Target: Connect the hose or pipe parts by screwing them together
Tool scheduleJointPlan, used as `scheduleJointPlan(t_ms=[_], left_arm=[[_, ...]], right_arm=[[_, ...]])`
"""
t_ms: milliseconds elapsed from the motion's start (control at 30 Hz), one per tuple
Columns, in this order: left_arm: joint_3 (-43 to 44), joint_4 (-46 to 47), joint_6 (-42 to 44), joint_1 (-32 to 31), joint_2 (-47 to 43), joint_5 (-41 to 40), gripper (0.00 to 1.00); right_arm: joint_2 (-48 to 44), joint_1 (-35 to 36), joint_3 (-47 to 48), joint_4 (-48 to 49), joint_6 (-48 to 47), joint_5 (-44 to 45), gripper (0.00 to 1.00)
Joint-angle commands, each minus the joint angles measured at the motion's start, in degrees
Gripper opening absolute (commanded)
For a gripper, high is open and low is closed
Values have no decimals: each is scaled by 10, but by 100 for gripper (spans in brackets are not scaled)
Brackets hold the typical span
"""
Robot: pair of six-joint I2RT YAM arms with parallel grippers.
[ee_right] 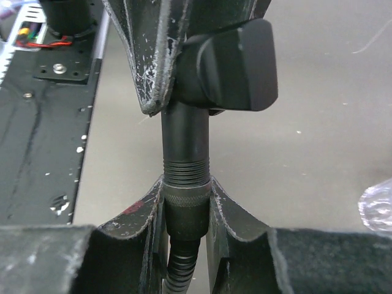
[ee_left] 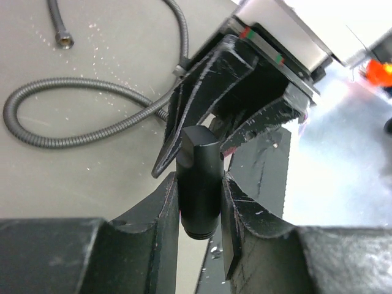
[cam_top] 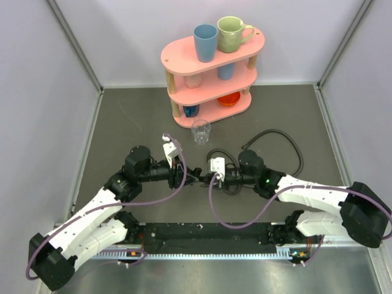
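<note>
In mid-air over the table's middle, my two grippers meet tip to tip. My left gripper is shut on a rigid black pipe piece with a wider head. My right gripper is shut on the knurled end fitting of a black corrugated hose. The pipe's threaded end sits in that fitting with several threads still showing. The hose loops over the table behind my right arm, and a free end fitting lies on the surface.
A pink three-tier shelf with cups stands at the back centre. A clear glass stands just in front of it, close behind the grippers. Grey walls enclose the table on the left, right and back. The black base rail runs along the near edge.
</note>
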Motion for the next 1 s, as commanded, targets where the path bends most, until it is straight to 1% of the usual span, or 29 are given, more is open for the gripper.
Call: scheduleJointPlan(t_ms=[0,133,233,333,433,533,567,600,633,667,700,733,767,800,833,867,900,933,967], left_arm=[[-15,75,111,-4,4,89,0],[-17,60,173,-4,-2,98,0],[-24,63,242,-5,-16,99,0],[-31,67,281,-6,-17,132,0],[-37,67,304,-6,-13,140,0],[-21,18,326,-6,-1,124,0],[-16,4,323,-6,3,111,0],[-5,0,319,-6,6,104,0],[1,-2,287,-6,9,89,0],[7,-3,260,-6,8,70,0],[10,18,232,-6,8,46,0],[12,30,170,-6,6,34,0],[10,52,129,-6,4,23,0],[10,85,91,-6,4,3,0],[10,100,20,-6,6,0,0],[12,107,-13,-6,7,-1,0],[15,114,-41,-6,7,-11,0],[19,113,-110,-6,7,-24,0],[31,105,-147,-6,6,-42,0]], right_arm=[[18,-19,59,21,38,-141,0],[38,-23,84,-27,34,-180,0],[57,-25,99,-45,41,-198,0],[76,-26,120,-64,50,-217,0],[86,-27,134,-77,52,-230,0],[87,-28,144,-88,52,-204,0],[85,-28,137,-74,65,-183,1],[80,-28,131,-70,68,-146,6],[66,-28,124,-63,68,-123,13],[58,-28,105,-48,68,-96,26],[47,-28,93,-42,67,-58,30],[23,-28,82,-36,66,-40,42],[8,-28,62,-29,66,-23,50],[-4,-28,55,-32,66,10,54],[-14,-28,48,-36,60,26,55],[-35,-26,35,-36,54,44,56],[-43,-25,30,-39,53,88,56],[-54,-24,26,-49,38,96,57],[-71,-19,19,-57,30,103,58]])
